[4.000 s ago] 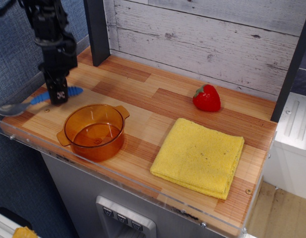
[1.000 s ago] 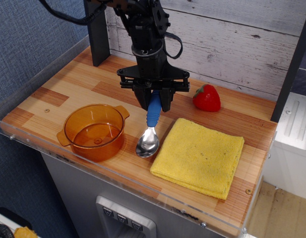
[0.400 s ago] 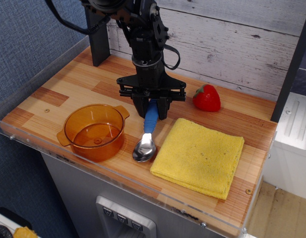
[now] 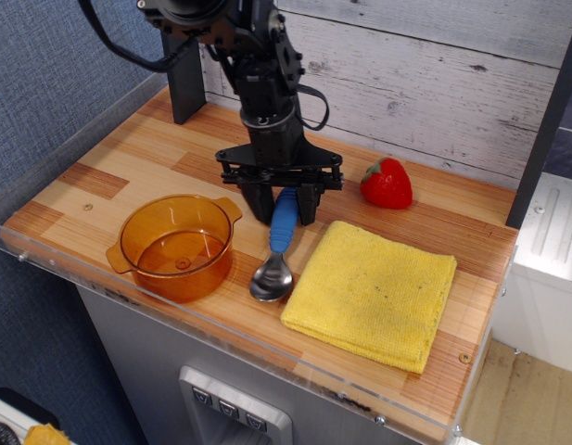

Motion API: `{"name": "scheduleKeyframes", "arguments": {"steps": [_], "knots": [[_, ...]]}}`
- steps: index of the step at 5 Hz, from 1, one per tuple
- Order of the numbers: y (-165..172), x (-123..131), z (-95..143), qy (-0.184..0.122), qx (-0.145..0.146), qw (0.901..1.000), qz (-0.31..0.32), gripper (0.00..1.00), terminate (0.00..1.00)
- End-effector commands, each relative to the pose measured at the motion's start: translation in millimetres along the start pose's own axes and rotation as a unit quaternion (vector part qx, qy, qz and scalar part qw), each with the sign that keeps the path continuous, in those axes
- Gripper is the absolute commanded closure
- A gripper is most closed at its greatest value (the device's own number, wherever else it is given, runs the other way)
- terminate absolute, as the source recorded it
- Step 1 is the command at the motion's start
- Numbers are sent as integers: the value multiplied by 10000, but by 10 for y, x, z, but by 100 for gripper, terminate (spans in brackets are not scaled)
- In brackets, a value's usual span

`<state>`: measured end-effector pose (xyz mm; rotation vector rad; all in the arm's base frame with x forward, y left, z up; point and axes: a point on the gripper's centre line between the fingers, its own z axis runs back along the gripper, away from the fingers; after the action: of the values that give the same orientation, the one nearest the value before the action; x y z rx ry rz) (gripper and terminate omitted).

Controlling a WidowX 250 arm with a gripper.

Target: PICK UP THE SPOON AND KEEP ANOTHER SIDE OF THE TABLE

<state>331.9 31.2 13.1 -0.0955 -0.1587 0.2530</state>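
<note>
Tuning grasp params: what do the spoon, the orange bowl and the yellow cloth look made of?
The spoon: bowl looks like polished metal, silver with mirror-like glints; handle looks like matte blue plastic or rubber.
The orange bowl: translucent amber, glossy, so glass or clear plastic; the table's wood grain shows through it.
The yellow cloth: soft fabric, probably microfibre or terry, with a fuzzy matte nap and folded layers at its edges.

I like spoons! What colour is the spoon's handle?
Blue. The spoon has a blue handle and a shiny silver bowl, seen in the only camera view.

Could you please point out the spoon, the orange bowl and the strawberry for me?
spoon (image 4: 273,276): main camera view, on its silver bowl.
orange bowl (image 4: 174,271): main camera view, front wall.
strawberry (image 4: 387,185): main camera view, red body.
</note>
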Motion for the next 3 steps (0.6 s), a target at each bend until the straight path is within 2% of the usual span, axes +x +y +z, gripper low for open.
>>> {"name": "scheduleKeyframes", "arguments": {"steps": [1, 3], "knots": [[48, 176, 389, -356, 33, 9993, -100, 0, 0], [57, 153, 749, -422, 417, 9979, -260, 0, 0]]}}
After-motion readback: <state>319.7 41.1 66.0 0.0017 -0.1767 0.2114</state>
